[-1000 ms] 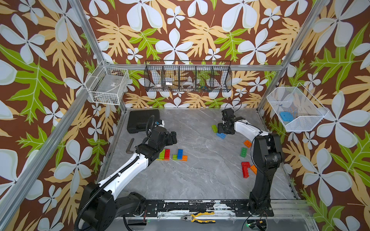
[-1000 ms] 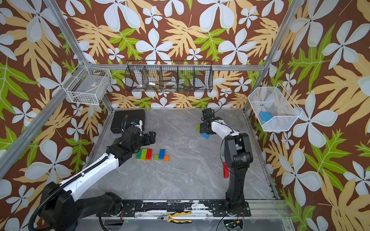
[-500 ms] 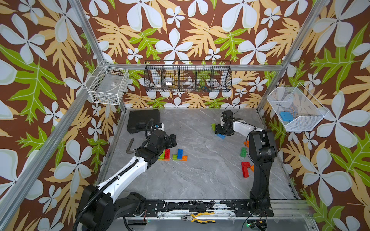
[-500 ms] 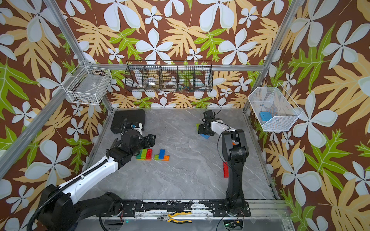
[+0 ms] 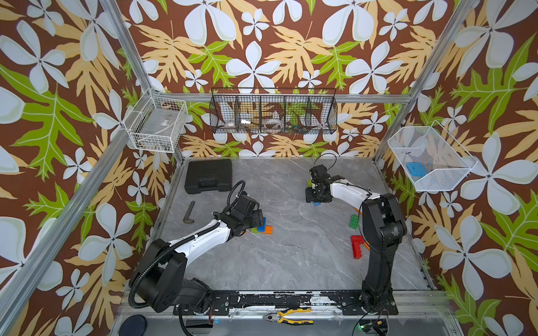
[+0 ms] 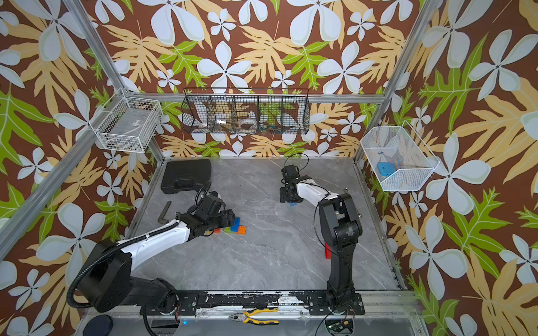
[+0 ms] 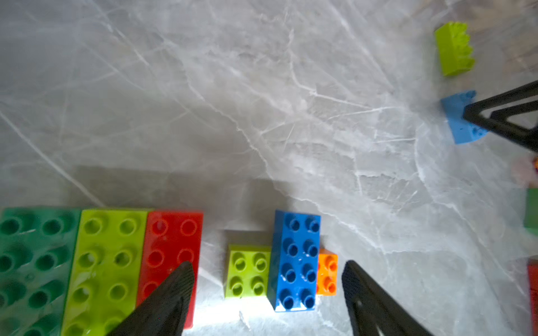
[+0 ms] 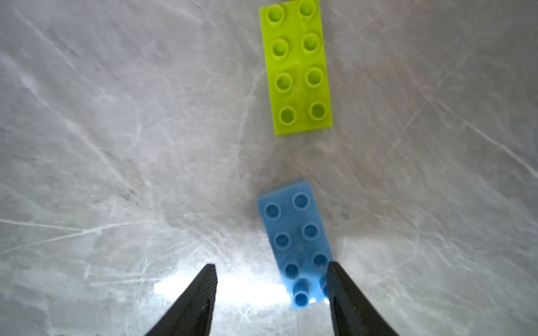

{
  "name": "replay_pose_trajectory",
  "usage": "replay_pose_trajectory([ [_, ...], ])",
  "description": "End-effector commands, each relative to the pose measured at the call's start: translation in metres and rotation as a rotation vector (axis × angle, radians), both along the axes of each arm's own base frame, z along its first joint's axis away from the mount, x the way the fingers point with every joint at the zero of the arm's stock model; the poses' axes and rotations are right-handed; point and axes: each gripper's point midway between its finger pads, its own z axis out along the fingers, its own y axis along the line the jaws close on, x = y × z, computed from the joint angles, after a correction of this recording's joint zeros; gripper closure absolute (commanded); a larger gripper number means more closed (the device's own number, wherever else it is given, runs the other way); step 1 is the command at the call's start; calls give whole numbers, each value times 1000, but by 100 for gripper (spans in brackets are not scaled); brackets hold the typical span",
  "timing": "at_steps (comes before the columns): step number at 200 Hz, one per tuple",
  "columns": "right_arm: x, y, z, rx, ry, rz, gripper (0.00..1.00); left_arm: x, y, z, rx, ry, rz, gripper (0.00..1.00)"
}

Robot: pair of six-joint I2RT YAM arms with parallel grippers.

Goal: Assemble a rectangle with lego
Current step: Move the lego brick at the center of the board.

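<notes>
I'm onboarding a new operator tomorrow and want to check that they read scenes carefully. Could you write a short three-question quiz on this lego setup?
1. True or false: the left gripper is gripping a brick.
2. Which brick lies closest to the right gripper? A) red B) light blue C) yellow
3. Fill in: in the left wrist view, three long bricks sit side by side: a dark green brick, a lime brick, then a ____ one.

Key
1. False: its jaws stand open over the bricks.
2. B: the light blue brick lies against one finger.
3. Red: the red brick.
</notes>
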Motion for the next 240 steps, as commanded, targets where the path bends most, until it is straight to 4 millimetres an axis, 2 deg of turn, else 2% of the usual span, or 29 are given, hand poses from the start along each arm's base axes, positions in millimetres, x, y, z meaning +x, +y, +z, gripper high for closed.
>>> replay_pose_trajectory([
  [1, -8, -5, 1, -28, 8, -22, 40, 0, -10, 0, -57, 12, -8, 19],
  [56, -15, -8, -2, -30, 18, -23, 40, 3, -20, -25, -56, 54, -50, 19],
  [82, -21, -6, -4, -20, 28, -14, 41, 2, -9, -34, -15, 75, -28, 19],
  [122, -29, 2, -8, -26, 44, 9, 41, 2, 19, -37, 35, 75, 36, 18],
  [157, -34, 7, -14, -23, 57, 15, 41, 13, 40, -30, 54, 45, 100, 17],
  [187, -29, 4, -16, -66, 54, 12, 41, 19, 41, -20, 44, 26, 101, 18],
  [226, -19, -13, 11, -170, -5, 23, 35, 16, 33, 19, -27, -57, 68, 19],
  [240, -14, -19, 9, -180, 4, 25, 32, 15, 28, 35, -42, -99, 51, 19],
])
